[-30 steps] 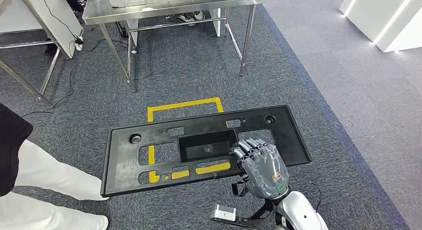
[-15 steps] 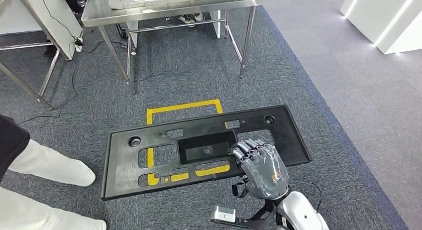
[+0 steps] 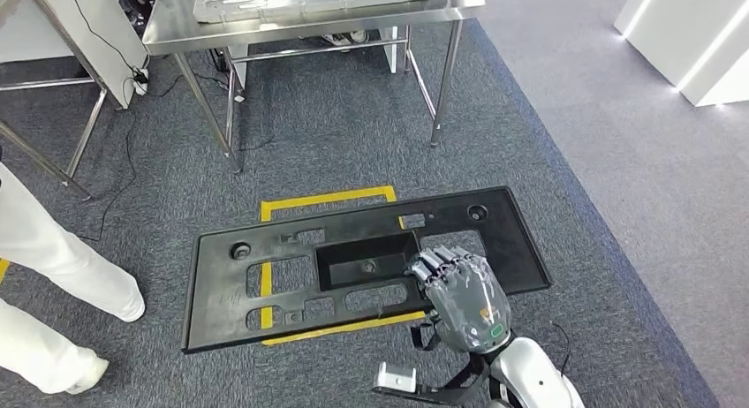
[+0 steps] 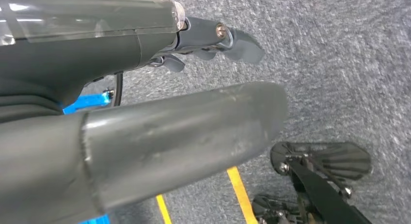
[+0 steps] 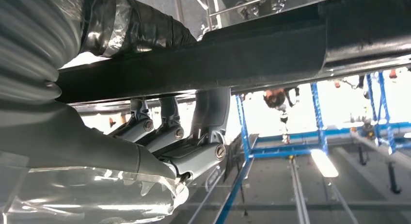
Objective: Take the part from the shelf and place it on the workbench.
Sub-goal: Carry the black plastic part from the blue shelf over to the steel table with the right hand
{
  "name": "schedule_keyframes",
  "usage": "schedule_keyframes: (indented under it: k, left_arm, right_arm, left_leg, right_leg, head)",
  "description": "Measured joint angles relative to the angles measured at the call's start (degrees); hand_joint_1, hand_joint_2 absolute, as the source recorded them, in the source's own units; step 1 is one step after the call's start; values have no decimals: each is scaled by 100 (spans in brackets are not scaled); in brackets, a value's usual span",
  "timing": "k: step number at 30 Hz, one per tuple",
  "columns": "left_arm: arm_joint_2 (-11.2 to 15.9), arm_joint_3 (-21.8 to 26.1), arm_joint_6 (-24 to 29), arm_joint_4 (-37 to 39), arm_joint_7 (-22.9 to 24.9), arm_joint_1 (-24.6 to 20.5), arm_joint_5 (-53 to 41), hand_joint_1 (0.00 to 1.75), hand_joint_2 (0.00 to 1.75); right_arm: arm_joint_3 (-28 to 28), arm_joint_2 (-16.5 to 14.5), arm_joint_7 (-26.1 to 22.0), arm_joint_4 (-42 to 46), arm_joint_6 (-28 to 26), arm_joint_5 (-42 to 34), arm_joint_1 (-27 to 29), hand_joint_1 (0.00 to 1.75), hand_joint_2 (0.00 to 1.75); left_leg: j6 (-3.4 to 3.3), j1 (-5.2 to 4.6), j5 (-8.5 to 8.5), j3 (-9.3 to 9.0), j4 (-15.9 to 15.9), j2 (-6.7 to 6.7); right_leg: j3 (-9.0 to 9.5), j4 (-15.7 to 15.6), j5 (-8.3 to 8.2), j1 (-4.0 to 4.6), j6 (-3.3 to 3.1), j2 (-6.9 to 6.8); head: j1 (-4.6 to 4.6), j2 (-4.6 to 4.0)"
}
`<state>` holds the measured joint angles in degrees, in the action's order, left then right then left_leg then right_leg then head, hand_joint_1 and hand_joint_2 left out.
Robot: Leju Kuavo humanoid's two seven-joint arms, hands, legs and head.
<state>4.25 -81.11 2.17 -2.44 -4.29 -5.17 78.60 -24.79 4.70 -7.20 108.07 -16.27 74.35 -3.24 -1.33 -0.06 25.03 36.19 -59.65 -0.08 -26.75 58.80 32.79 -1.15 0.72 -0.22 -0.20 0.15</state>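
A: Head view: what is the robot carrying?

B: A long, flat black plastic panel (image 3: 362, 262) with cut-out slots and a rectangular recess in its middle. It is held level above the blue-grey carpet (image 3: 609, 170). The grey right hand (image 3: 459, 291) grips its near edge, fingers curled over the top. Whatever lies under the panel's edge there is hidden.

A: And the workbench?

B: A stainless steel table (image 3: 309, 15) stands ahead, well apart from the panel and cut off at the top of the picture. A yellow tape rectangle (image 3: 327, 199) on the floor shows partly, through the slots.

A: The left hand?

B: The left wrist view shows the left hand (image 4: 160, 88) blurred and very close, thumb and fingers apart, holding nothing, over carpet.

A: Anyone nearby?

B: A person's white trouser legs (image 3: 44, 284), cut off at the left edge.
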Motion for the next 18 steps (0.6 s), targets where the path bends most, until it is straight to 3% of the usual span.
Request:
schedule_keyframes:
  k: [2,4,6,8,9,10,11,13,14,16,18]
  left_arm:
    - [0,-3,1,10,0,-6,3,0,0]
    - [-2,-6,1,15,-1,-12,4,0,0]
    - [-3,-8,1,17,-1,-10,11,0,0]
    - [-4,-11,1,21,-2,-4,24,0,0]
    - [-5,-13,1,23,-2,-2,31,0,0]
    - [-10,-18,1,25,-2,-1,36,0,0]
    - [-20,-25,1,25,-2,2,42,0,0]
    - [-43,-41,1,26,-1,-4,49,0,0]
    - [-51,-46,1,27,-1,-6,51,0,0]
    - [-51,-51,1,31,-1,-14,56,0,0]
    - [-51,-54,1,32,-3,-29,62,0,0]
  right_arm:
    - [2,-4,-2,8,10,2,-22,175,175]
    - [7,-5,-5,15,21,1,-53,175,175]
    - [11,-7,-8,19,49,1,-60,175,175]
    - [11,-7,-9,19,84,1,-54,175,175]
    - [11,-7,-10,19,95,1,-54,175,175]
    - [11,-7,-13,19,106,2,-56,175,175]
    - [11,-7,-15,19,117,2,-57,175,175]
    - [14,-9,-18,20,145,2,-59,175,175]
    - [16,-11,-17,22,156,2,-60,175,175]
    - [20,-28,-17,29,172,2,-69,175,175]
    - [20,-54,-18,36,183,3,-91,175,175]
  left_leg:
    - [-74,25,64,-151,122,-28]
    - [-147,37,130,-328,208,-43]
    - [-200,21,233,-463,225,-51]
    - [-210,6,359,-611,225,-81]
    - [-203,1,426,-700,225,-99]
    - [-194,-6,501,-796,225,-112]
    - [-184,-13,577,-883,221,-121]
    - [-137,-30,728,-1005,223,-142]
    - [-106,-34,767,-1054,211,-146]
    - [-39,-35,738,-1073,86,-133]
    - [19,-19,635,-893,-365,-103]
  right_leg:
    - [-103,288,-130,-4,73,-3]
    - [-507,901,-148,-8,91,8]
    - [-1027,1469,120,-2,85,16]
    - [-1363,1577,350,2,84,16]
    - [-1414,1413,296,9,72,16]
    - [-1400,1117,72,24,42,17]
    - [-1359,757,-305,48,-1,20]
    - [-1274,277,-841,97,-72,43]
    - [-1247,188,-941,109,-94,57]
    - [-1134,145,-864,99,-140,73]
    - [-952,68,-777,72,-209,68]
  head:
    - [1,0]
    - [1,0]
    - [3,0]
    - [3,0]
    - [3,0]
    - [4,0]
    - [4,0]
    - [7,0]
    - [9,0]
    - [13,0]
    - [13,0]
